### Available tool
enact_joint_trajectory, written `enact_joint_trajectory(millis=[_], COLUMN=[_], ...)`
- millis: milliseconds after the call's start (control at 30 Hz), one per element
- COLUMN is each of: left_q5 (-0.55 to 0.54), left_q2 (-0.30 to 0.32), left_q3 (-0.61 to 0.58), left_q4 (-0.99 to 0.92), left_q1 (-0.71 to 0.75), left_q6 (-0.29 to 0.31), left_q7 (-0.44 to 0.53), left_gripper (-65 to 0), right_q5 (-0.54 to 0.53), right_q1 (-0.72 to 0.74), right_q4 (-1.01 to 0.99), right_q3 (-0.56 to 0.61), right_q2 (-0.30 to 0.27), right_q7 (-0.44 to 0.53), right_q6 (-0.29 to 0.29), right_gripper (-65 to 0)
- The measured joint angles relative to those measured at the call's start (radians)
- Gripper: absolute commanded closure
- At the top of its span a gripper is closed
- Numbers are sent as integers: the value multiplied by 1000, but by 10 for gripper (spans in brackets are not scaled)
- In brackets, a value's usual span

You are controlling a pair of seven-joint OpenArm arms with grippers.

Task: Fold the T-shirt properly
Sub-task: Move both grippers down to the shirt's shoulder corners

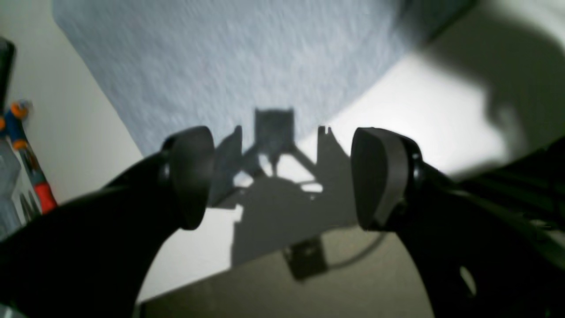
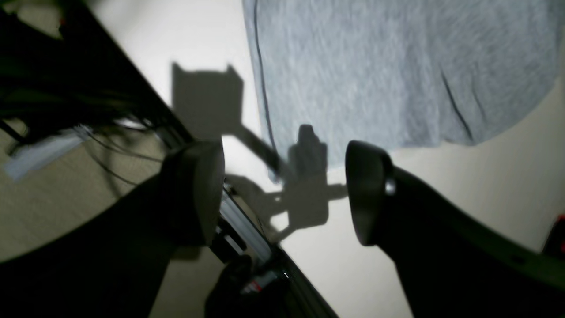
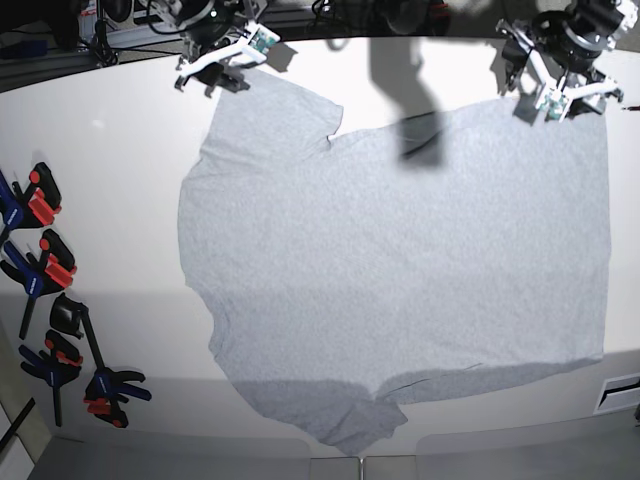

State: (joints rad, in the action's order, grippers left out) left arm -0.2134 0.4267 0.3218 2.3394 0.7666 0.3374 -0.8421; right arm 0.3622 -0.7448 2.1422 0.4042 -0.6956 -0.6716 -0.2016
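Two tools, left (image 1: pixel 282 176) and right (image 2: pixel 284 192), hang spread and empty above the flat-spread T-shirt (image 3: pixel 400 260).

Your left gripper (image 1: pixel 282 176) hangs wide open over the table (image 1: pixel 423 110), just off the T-shirt (image 1: pixel 229 57) edge.

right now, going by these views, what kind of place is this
Most likely a robotics lab or workshop bench, not a home. A grey T-shirt lies spread on a big white table, spring clamps sit in a row along its edge, and cables and gear crowd the far side behind the arms.
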Motion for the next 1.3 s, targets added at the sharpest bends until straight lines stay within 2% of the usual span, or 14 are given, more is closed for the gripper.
enact_joint_trajectory(millis=[133, 233, 333, 567, 767, 867, 1067, 1300], left_q5=[-1, 0, 0, 0, 0, 0, 0, 0], left_q2=[0, 1, 0, 0, 0, 0, 0, 0], left_q3=[0, 0, 0, 0, 0, 0, 0, 0], left_q4=[0, 0, 0, 0, 0, 0, 0, 0], left_q1=[-13, -13, -13, -13, -13, -13, -13, -13], left_q6=[-3, -3, -2, -2, -3, -2, -3, -3], left_q7=[79, 72, 71, 68, 67, 68, 68, 68], left_gripper=[-441, -441, -441, -441, -441, -441, -441, -441], right_q5=[3, 0, -10, -124, -146, -127, -140, -127], right_q1=[3, 3, 6, 16, 92, 122, 135, 135], right_q4=[-67, -117, -122, -101, -100, -100, -106, -115], right_q3=[0, 0, 0, 0, 1, 0, 0, 1], right_q2=[-1, 0, 0, 0, 0, 0, -3, -5], right_q7=[19, 68, 77, 145, 110, 35, 16, 22], right_q6=[-20, -24, -24, -16, 0, -2, -134, -138], right_gripper=[-400, -400, -400, -400, -400, -400, -400, -400])
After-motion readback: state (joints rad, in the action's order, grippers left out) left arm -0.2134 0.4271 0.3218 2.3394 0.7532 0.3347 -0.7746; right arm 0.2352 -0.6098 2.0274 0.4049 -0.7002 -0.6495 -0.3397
